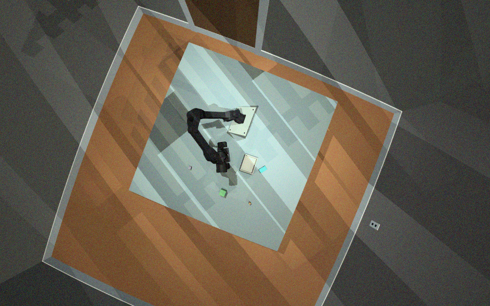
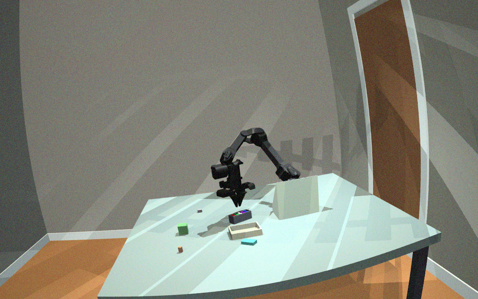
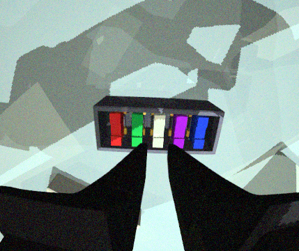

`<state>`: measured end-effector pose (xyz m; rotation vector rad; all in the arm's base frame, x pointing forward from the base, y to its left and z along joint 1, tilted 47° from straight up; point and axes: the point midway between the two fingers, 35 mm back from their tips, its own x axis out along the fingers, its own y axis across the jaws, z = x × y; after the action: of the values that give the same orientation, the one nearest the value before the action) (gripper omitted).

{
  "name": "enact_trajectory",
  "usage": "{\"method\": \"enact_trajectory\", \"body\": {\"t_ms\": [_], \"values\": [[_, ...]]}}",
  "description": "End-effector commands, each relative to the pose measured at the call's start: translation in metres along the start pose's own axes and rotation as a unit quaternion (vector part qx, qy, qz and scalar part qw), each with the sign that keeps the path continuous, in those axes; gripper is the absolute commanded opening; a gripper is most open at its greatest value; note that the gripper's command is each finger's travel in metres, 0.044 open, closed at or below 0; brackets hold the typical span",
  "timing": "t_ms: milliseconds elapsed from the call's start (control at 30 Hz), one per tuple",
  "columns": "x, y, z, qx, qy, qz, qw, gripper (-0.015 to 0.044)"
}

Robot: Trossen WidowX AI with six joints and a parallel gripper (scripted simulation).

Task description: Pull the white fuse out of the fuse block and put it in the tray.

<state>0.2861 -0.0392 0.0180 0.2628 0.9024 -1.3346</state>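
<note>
The dark fuse block [image 3: 159, 104] [image 2: 239, 218] stands on the table with red, green, white, purple and blue fuses in a row. The white fuse [image 3: 159, 130] sits in the middle slot, fully seated. My gripper [image 3: 157, 150] [image 2: 237, 203] points down and hangs a little above the block, in line with the white fuse. Its fingers are nearly shut with a narrow gap and nothing between them. In the overhead view the wrist [image 1: 222, 154] hides the block. The empty beige tray [image 2: 244, 233] [image 1: 248, 163] lies just in front of the block.
A teal flat block [image 2: 249, 241] [image 1: 263, 169] lies beside the tray. A green cube [image 2: 182, 228] [image 1: 222, 193], a small orange cylinder [image 2: 180, 249] and a small grey cube [image 2: 199, 210] lie to the left. The arm's pale wedge-shaped base [image 2: 296, 199] stands behind.
</note>
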Motion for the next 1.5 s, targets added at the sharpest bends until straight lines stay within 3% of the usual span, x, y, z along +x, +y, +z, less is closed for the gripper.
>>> {"method": "enact_trajectory", "body": {"t_ms": [0,1467], "values": [[0.006,-0.002,-0.002,-0.006,-0.002,-0.005,1.0,0.0065],[0.035,-0.003,-0.002,-0.006,-0.002,-0.005,1.0,0.0065]]}}
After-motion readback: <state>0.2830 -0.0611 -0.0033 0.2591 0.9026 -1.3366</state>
